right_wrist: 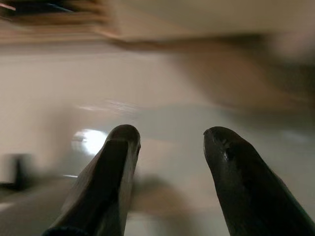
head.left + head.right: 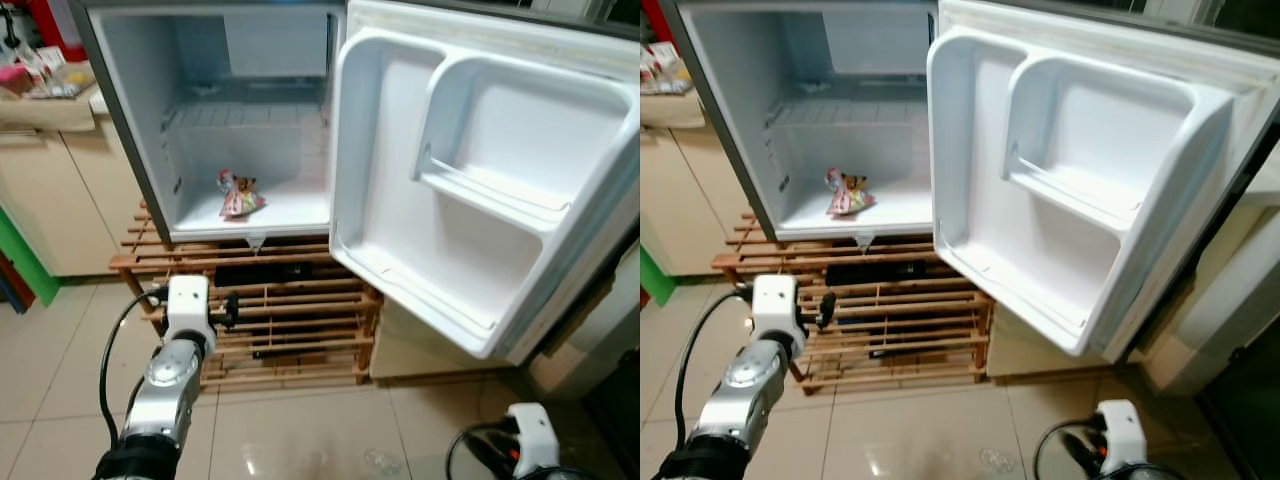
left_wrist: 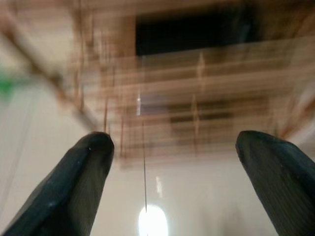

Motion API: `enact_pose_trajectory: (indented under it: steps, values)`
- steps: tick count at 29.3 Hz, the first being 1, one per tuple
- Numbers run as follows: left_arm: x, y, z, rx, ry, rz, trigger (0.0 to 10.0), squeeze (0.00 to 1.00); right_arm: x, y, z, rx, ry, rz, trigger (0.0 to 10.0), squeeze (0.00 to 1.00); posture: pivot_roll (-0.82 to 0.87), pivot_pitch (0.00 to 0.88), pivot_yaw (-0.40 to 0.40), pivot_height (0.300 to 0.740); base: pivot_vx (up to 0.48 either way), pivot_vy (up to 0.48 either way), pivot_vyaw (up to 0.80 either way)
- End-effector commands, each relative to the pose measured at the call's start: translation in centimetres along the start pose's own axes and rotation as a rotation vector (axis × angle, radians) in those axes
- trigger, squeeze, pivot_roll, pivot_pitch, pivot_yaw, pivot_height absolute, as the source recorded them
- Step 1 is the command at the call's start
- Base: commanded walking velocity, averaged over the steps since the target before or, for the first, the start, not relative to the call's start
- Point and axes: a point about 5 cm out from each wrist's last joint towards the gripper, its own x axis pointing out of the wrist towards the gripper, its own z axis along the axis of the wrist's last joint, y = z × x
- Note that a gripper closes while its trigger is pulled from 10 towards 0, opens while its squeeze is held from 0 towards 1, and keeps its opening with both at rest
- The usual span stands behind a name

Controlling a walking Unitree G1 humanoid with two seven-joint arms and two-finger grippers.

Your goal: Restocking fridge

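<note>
Gaping fridge (image 2: 150, 180), door (image 2: 480, 190) swung wide; left fingers (image 3: 88, 167) and right fingers (image 1: 118, 167) spread, empty.

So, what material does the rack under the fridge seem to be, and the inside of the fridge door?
The rack looks like unpainted wood: warm brown slats with a matte surface. The fridge door's inner liner seems to be moulded white plastic, smooth and slightly glossy, with rounded shelf edges formed in one piece. The snack packet inside looks like shiny printed film.

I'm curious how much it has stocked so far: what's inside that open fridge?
One small colourful snack packet lies on the floor of the fridge. The wire shelf above it and the door's compartments look bare. The fridge's top edge is cut off from view.
</note>
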Motion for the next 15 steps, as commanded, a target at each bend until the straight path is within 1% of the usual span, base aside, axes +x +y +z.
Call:
enact_pose_trajectory:
  steps: [1, 2, 4, 5, 6, 9, 12, 13, 14, 15]
  values:
    - [0.3, 1.1, -0.4, -0.052, 0.061, 0.046, 10.0, 0.0, 0.0, -1.4, 1.1, -0.013, -0.005, -0.116, 10.0, 0.0, -0.15, 0.0, 0.031, 0.74, 0.0, 0.0, 0.0]
    - [0.3, 1.7, -1.3, -0.076, 0.11, 0.062, 10.0, 0.0, -0.1, -2.6, 2.6, -0.007, -0.048, -0.199, 10.0, 0.0, -0.16, 0.0, 0.036, 0.74, 0.0, 0.0, 0.0]
    - [0.2, 2.2, -1.8, -0.089, 0.131, 0.077, 10.0, 0.0, -0.3, -3.7, 3.9, -0.035, -0.084, -0.272, 10.0, 0.0, -0.16, 0.0, 0.038, 0.74, 0.0, 0.0, 0.0]
    - [0.2, 2.2, -1.8, -0.089, 0.131, 0.077, 10.0, 0.0, -0.3, -3.7, 3.9, -0.035, -0.084, -0.272, 10.0, 0.0, -0.16, 0.0, 0.038, 0.74, 0.0, 0.0, 0.0]
    - [0.2, 2.5, -2.0, -0.093, 0.139, 0.083, 10.0, 0.0, -0.4, -4.1, 4.3, -0.046, -0.09, -0.296, 10.0, 0.0, -0.16, 0.0, 0.04, 0.74, 0.0, 0.0, 0.0]
    - [-0.2, 3.5, -3.6, -0.109, 0.211, 0.11, 10.0, 0.0, -0.9, -5.7, 6.1, -0.072, -0.142, -0.44, 10.0, 0.0, -0.16, 0.0, 0.043, 0.74, 0.0, 0.0, 0.0]
    - [-0.6, 4.1, -5.0, -0.126, 0.273, 0.123, 10.0, 0.0, -1.6, -7.1, 7.9, -0.102, -0.203, -0.576, 10.0, 0.0, -0.17, 0.0, 0.044, 0.74, 0.0, 0.0, 0.0]
    - [-0.8, 4.3, -5.6, -0.12, 0.296, 0.129, 10.0, 0.0, -1.9, -7.5, 8.7, -0.115, -0.234, -0.617, 10.0, 0.0, -0.17, 0.0, 0.044, 0.74, 0.0, 0.0, 0.0]
    - [-0.8, 4.3, -5.6, -0.12, 0.296, 0.129, 10.0, 0.0, -1.9, -7.5, 8.7, -0.115, -0.234, -0.617, 10.0, 0.0, -0.17, 0.0, 0.044, 0.74, 0.0, 0.0, 0.0]
    - [-0.9, 4.4, -6.0, -0.116, 0.313, 0.134, 10.0, 0.0, -2.1, -7.8, 9.3, -0.124, -0.254, -0.647, 10.0, 0.0, -0.17, 0.0, 0.044, 0.74, 0.0, 0.0, 0.0]
